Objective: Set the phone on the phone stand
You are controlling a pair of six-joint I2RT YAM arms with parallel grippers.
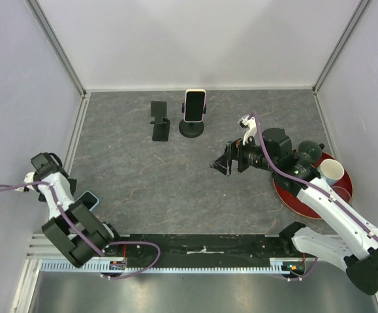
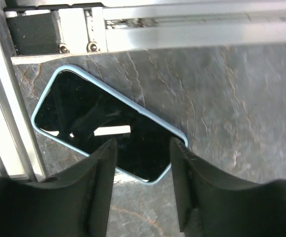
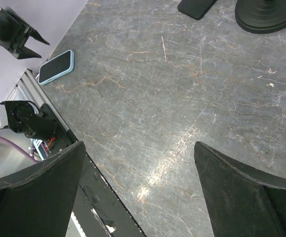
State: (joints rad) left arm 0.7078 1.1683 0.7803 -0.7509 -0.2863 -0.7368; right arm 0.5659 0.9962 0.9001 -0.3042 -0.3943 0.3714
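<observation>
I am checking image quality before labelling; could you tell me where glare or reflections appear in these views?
Left wrist: the blue-cased phone mirrors dark shapes and a bright bar in its black screen. Right wrist: a pale sheen streaks the grey tabletop. Top external: even light, no glare.

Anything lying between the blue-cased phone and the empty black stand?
Nothing. Only bare grey tabletop separates the phone from the empty stand, which shows most clearly in the top view.

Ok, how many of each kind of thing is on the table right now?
Phone stands: 2 (round-based black stand, folding black stand)
Phones: 2 (pale-cased phone on the round stand, light-blue-cased phone lying flat)
Round red tray: 1
Cups on it: 2 (white cup, dark teal cup)
Total: 7
</observation>
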